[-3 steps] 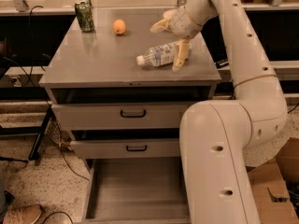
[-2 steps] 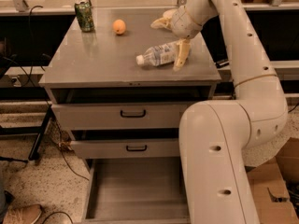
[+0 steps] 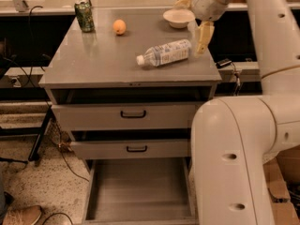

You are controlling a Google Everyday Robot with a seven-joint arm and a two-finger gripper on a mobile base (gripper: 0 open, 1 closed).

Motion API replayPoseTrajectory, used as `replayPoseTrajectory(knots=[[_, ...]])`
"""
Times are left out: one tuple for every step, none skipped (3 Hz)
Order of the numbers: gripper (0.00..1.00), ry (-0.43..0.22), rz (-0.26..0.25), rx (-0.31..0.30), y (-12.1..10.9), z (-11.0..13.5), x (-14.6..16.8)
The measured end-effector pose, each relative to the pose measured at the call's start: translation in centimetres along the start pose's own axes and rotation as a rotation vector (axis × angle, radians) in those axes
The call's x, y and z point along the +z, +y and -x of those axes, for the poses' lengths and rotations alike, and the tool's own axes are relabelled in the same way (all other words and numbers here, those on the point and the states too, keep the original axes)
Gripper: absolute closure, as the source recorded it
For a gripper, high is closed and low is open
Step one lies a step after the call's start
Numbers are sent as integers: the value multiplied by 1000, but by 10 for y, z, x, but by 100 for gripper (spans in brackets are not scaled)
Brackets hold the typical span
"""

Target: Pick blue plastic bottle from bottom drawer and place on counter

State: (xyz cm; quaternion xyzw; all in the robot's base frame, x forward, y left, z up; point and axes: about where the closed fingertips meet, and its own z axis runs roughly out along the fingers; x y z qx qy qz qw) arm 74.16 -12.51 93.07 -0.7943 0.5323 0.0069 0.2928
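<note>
Backing away, the fingers [image 3: 204, 35] have left the blue plastic bottle [image 3: 166, 53] and hang wide open, empty, just beside its base. It lies sideways on the bench [image 3: 103, 64]: placing looks done; next, withdraw without nudging it.
</note>
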Motion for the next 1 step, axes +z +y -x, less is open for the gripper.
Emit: replayPoseTrajectory(knots=[[0,101,-42,23,3,-7,-53]])
